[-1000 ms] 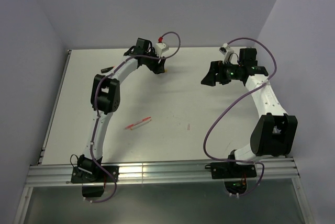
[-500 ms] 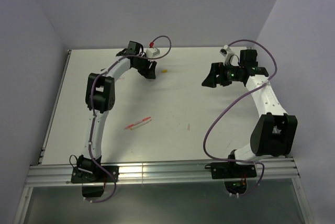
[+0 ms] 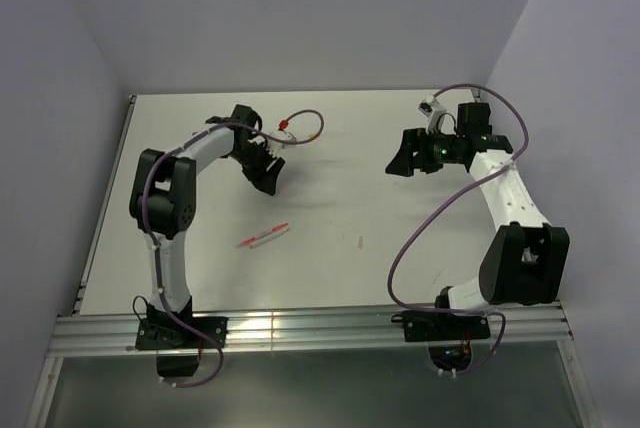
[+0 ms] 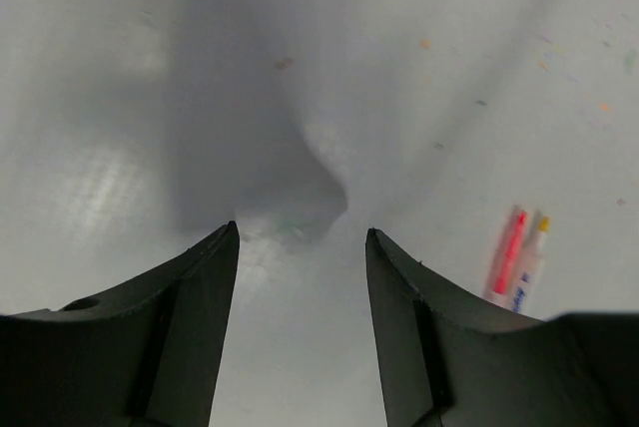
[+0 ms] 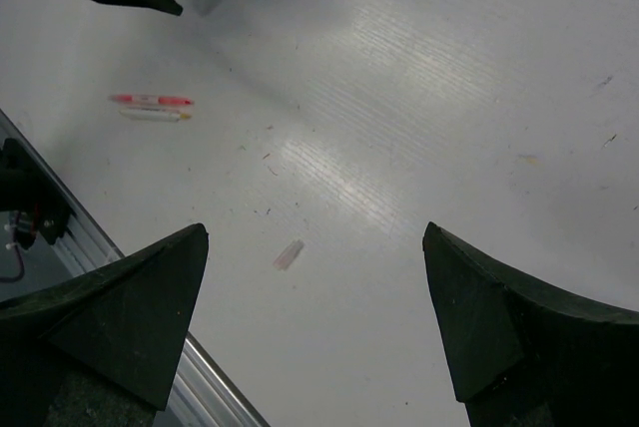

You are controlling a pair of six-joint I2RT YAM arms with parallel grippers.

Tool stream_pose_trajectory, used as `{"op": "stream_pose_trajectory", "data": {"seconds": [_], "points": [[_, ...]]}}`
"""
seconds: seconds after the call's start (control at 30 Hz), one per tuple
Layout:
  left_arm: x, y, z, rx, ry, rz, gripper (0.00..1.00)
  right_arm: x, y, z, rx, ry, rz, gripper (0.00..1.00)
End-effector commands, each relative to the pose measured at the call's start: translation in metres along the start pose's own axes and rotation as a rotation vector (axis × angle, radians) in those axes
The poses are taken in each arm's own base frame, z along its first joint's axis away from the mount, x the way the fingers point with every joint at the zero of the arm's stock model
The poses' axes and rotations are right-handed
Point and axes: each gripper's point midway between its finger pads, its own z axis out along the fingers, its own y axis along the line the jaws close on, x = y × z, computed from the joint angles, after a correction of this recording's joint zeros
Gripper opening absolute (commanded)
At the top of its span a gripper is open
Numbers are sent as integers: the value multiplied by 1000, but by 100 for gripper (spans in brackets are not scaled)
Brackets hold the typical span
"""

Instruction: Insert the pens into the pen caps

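Left tool [image 4: 300,232] partly open, empty, hanging over surface [image 4: 150,68]. Right tool [image 5: 315,229] parted too, nothing held. Red pen [image 4: 507,265] and white pen [image 4: 529,267] side by side near left tool. Probably light, stiff, slick: pinch mid-barrel. Pale cap [image 5: 289,254] lying apart, tiny, likely to skitter. No obstacle seen between.

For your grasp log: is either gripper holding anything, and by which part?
Nothing is held. The left gripper and right gripper are both open, with only bare table in each gap.
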Motion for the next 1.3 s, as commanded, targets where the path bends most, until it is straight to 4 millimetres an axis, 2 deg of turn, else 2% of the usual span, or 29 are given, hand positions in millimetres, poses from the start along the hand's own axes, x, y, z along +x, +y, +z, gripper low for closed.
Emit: {"op": "stream_pose_trajectory", "data": {"seconds": [0.0,0.03,0.07,0.13,0.17,0.27,0.43,0.6,0.67,1.0,1.27], "points": [[-17,-45,-20,24,-30,146,59,-4,7,-10,3,-29,-46,96],[-22,-57,-25,27,-44,167,59,-3,7,-11,4,-28,-45,96],[-13,-74,-17,49,-20,178,59,-2,7,-11,9,-27,-48,95],[-13,-84,-21,26,-27,190,58,-2,8,-14,14,-33,-57,95],[-2,-91,-17,33,-5,185,58,-1,8,-13,14,-29,-56,96],[18,-88,-17,5,52,168,55,2,9,-14,12,-30,-59,95],[31,-84,-32,-74,78,191,50,4,11,-15,4,-28,-54,95],[60,-86,-39,-113,136,206,50,6,12,-14,-1,-24,-51,95],[65,-88,-40,-109,143,207,51,6,12,-14,-1,-24,-51,95],[65,-91,-35,-104,135,196,50,11,11,-15,8,-21,-58,95],[68,-107,-33,-115,114,245,47,15,10,-17,24,-18,-64,95]]}}
